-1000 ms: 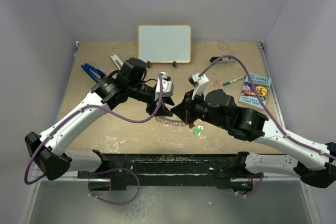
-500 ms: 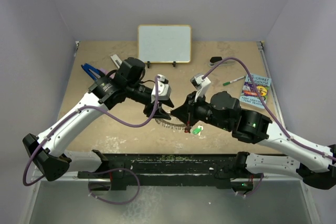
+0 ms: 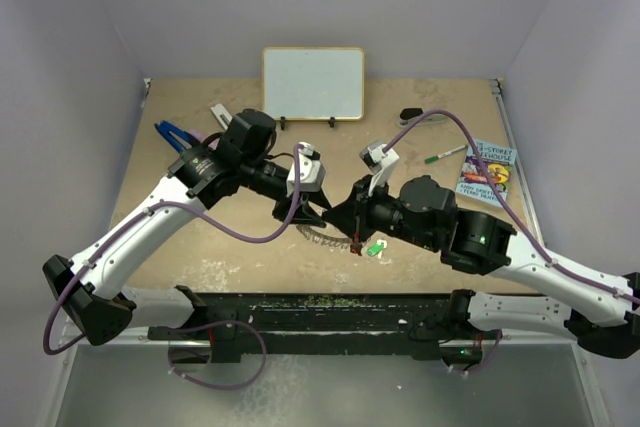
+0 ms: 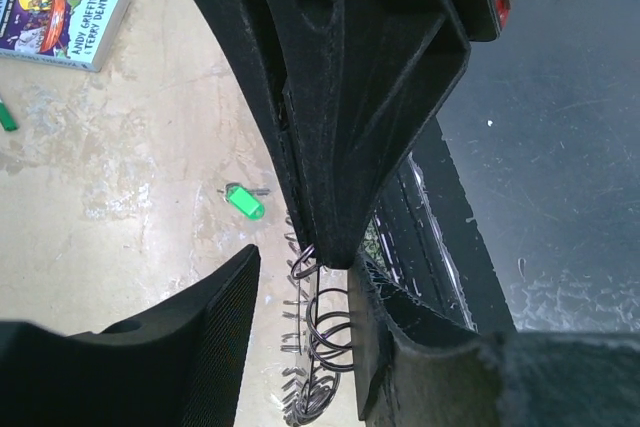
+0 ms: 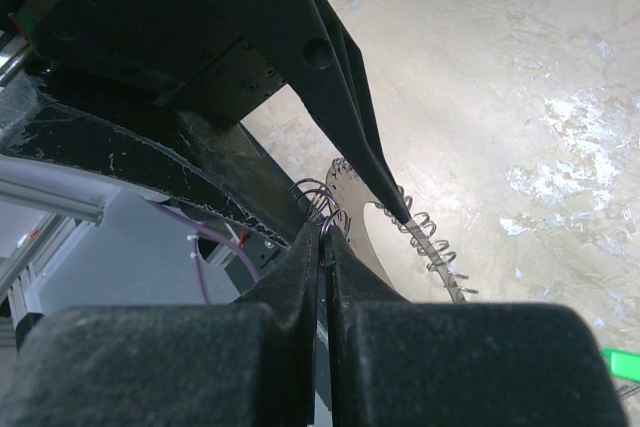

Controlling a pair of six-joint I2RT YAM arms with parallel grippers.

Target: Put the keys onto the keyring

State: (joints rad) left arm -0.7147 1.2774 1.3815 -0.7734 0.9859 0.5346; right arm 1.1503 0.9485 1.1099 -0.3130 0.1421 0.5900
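Reaching in from the near corners, your two arms meet tip to tip over the middle of the tabletop [image 4: 120, 147]. Your left gripper [image 3: 303, 215] slants down from the left, fingers apart, with the keyring [image 4: 322, 332] between them; you cannot tell whether they clamp it. Your right gripper [image 5: 322, 237] comes in low from the right, fingers pressed together, tips at the wire loops on the ring's rim. From above, the ring's arc runs far-left to near-right. The green key [image 4: 244, 202] lies flat near its right end, apart from it, on a diagonal.
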